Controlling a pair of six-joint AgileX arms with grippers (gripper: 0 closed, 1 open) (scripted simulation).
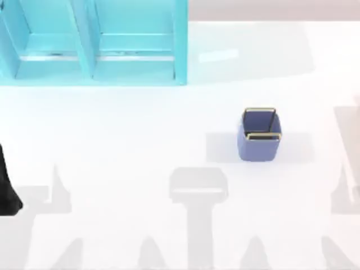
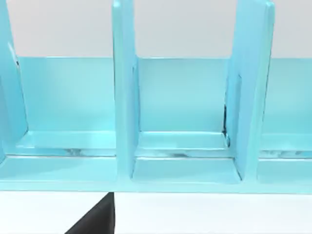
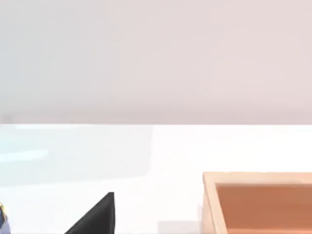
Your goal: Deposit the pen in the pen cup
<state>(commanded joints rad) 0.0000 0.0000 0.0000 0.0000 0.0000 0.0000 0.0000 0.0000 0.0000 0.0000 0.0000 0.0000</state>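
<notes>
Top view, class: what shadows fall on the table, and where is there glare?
Top view: grey arm-shaped shadows cross the white table, one beside the pen cup; left wrist view: pale streaks of glare on the turquoise shelf unit floor.

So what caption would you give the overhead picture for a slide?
White table from above: blue-violet pen cup right of centre, turquoise shelf unit at back left.

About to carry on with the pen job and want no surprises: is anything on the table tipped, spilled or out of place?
Nothing stands out. The pen cup stands upright on the white table, right of centre, apart from the turquoise shelf unit at the far left. An orange-brown tray sits square near the right arm.
</notes>
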